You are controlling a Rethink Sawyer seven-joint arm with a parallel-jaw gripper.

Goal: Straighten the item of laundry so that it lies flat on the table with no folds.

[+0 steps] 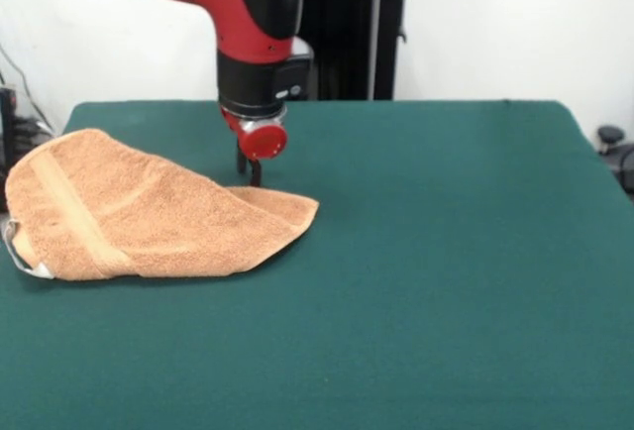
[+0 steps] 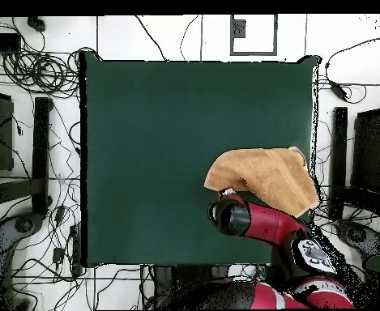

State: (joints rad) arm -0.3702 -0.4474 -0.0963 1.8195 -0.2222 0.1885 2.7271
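Note:
The orange-tan towel (image 1: pixel 149 214) lies at the left of the green table (image 1: pixel 446 252), folded over on itself into a rounded wedge. A flat woven band (image 1: pixel 77 214) runs across it, and a white tag (image 1: pixel 40 270) sits at its near left corner. The wedge's point (image 1: pixel 305 208) faces right. My gripper (image 1: pixel 249 167) hangs straight down from the red wrist, its tips at the towel's far edge. In the overhead view the towel (image 2: pixel 262 176) lies near the table's (image 2: pixel 160 129) right edge, and the red arm (image 2: pixel 266 223) covers the gripper.
The black pedestal (image 1: pixel 349 39) stands behind the table. The towel's left end reaches the table's edge. Cables (image 2: pixel 31 73) and black stands (image 2: pixel 40 154) (image 2: pixel 340 146) lie on the floor round the table. Bare felt spreads to the right of the towel in the front view.

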